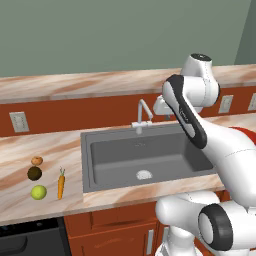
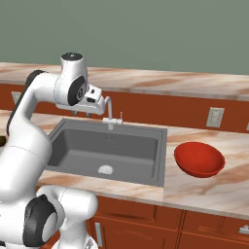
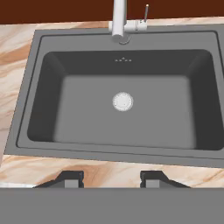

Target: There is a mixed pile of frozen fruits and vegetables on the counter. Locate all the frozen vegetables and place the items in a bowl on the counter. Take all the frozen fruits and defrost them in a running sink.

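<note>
Above the sink's (image 3: 122,113) near rim, the pincer (image 3: 111,178) hangs with jaws apart, grasping nothing.

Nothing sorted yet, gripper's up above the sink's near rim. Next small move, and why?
Probably swing the gripper left toward the pile and come down over the carrot. All four items lie on the counter left of the sink; the jaws stand apart, holding nothing, above the sink's near rim. The red bowl on the right holds nothing, and no water shows running.
</note>
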